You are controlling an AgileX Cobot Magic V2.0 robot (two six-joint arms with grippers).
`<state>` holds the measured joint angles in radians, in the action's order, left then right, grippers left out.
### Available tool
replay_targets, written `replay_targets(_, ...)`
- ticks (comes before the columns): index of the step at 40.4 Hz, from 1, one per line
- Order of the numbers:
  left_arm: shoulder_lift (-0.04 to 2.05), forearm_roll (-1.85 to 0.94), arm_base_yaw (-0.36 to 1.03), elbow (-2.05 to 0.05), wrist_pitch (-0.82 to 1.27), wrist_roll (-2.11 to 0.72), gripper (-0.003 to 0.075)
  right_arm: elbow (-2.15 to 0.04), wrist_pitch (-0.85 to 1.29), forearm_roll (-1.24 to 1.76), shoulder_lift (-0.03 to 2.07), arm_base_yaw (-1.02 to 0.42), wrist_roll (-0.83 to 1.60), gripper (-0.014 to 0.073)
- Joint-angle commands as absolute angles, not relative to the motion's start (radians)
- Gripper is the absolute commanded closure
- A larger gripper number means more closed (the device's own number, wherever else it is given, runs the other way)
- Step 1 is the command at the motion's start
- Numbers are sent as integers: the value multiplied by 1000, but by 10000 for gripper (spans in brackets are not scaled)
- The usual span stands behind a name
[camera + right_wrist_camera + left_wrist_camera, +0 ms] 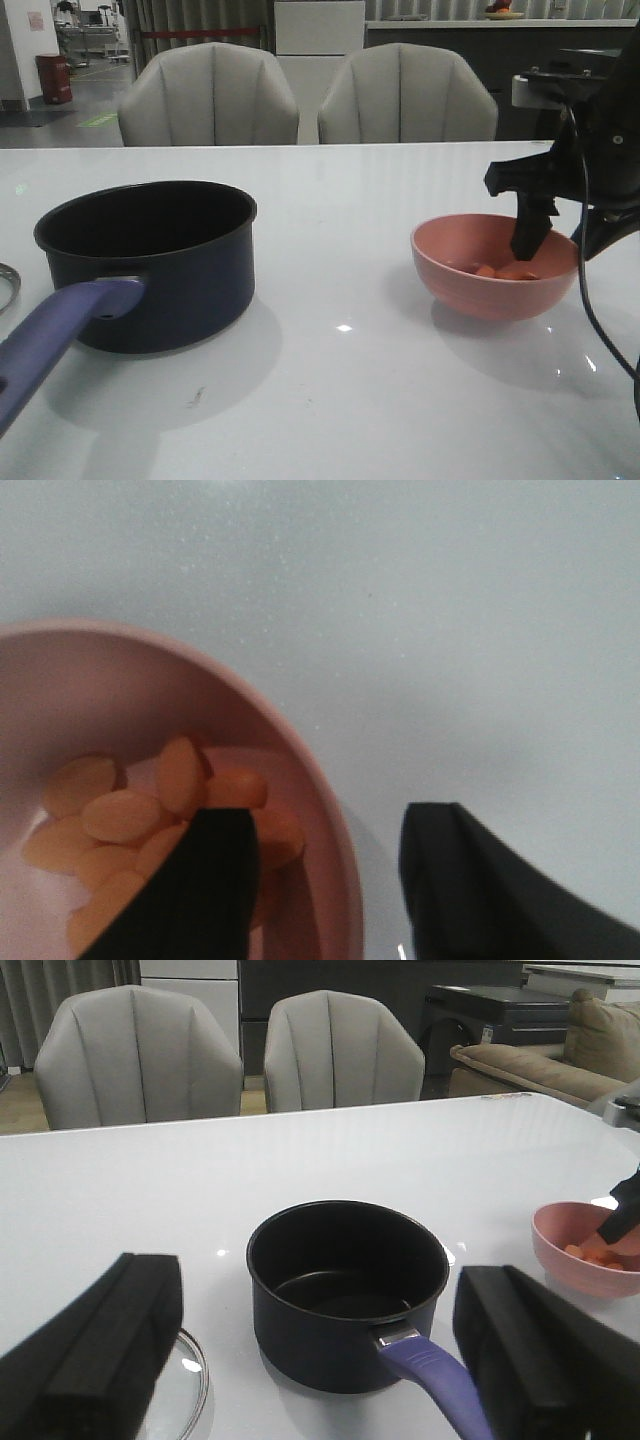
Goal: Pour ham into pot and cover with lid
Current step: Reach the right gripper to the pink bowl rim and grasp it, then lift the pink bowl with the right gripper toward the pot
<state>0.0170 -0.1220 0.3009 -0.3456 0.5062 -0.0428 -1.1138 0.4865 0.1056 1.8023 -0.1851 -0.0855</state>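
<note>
White glossy table (350,400) fills the near field. Pot (150,262) sits at the robot's left, upright, dark navy, nothing visible inside; its purple-blue handle (55,335) runs toward the camera. Lid (180,1380) lies flat on the table just beside the pot, on the robot's left; only the rim edge shows in the front view. Left gripper (310,1360) hovers on the near side of the pot, fingers spread wide, nothing between them. Pink bowl (495,265) stands at the right, well apart from the pot. Ham (150,820), a pile of orange-pink oval slices, lies in the bowl. Right gripper (320,880) straddles the bowl rim, fingers apart: one finger (205,880) inside over the ham, the other outside the wall. Cannot tell if either touches the rim. Two grey chairs (210,95) stand behind the far table edge.
</note>
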Motion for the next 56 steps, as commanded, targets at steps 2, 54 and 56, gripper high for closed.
replay_targets(2, 31, -135, 310, -372, 433, -40, 117, -1163, 468, 112, 1779, -184, -76, 369)
replay_targets(54, 31, -135, 310, -372, 433, -40, 117, -1464, 34, 13, 1725, -639, 22, 459)
replay_targets(56, 31, -135, 310, -372, 433, -40, 117, -1424, -32, -15, 1725, -648, 22, 459)
